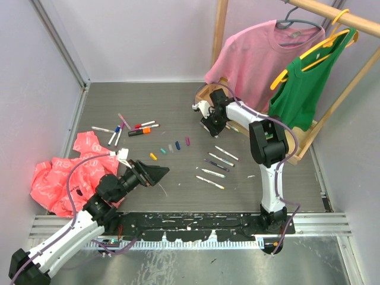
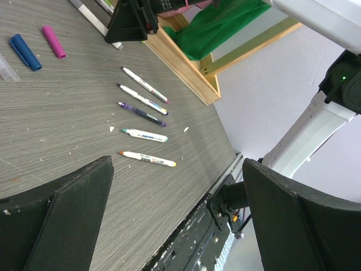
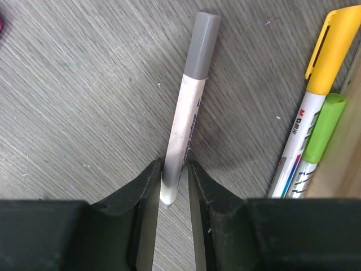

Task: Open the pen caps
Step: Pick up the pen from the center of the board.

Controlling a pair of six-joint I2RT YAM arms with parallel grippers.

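The left gripper (image 1: 155, 173) hangs wide open above the table (image 1: 178, 107), near a row of 5 loose caps (image 1: 171, 147). Right of the caps lie 5 uncapped pens (image 1: 215, 165). Farther right, the right gripper (image 3: 175, 172) is clamped on the bare end of a grey-capped pen (image 3: 189, 96).

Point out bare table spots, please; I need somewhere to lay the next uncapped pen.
Widest bare patch of table: the far strip between the back wall and the capped pens, left of the wooden rack. A smaller one lies near, between the left gripper and the uncapped pens. Crowded: the pen caps row and the pink bag.
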